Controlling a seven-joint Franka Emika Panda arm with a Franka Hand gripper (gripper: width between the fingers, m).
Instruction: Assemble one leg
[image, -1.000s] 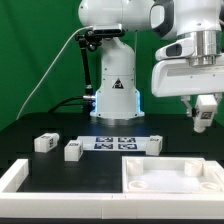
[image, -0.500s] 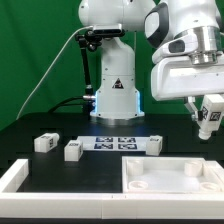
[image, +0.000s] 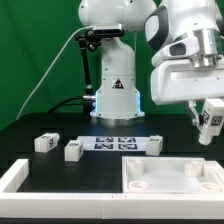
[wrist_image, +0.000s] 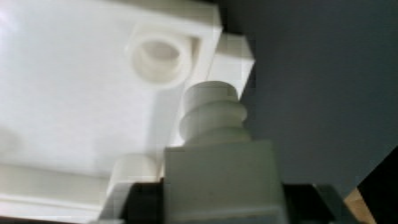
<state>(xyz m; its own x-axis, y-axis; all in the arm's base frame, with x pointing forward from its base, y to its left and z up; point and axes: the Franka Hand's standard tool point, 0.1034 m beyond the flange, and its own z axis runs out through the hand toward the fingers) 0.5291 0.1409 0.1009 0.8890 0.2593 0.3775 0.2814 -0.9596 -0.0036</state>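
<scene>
Near, at the exterior view's right: white panel flat on worktop, corner recess facing up | above its far right edge: hand clamped on the leg, long axis tilted, knobbed tip pointing down at panel, short of recess | farther left: loose legs, marker board.

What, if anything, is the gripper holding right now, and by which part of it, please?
The gripper holds a small stubby white plastic leg by its wider square end; the stepped round tip sticks out free.
</scene>
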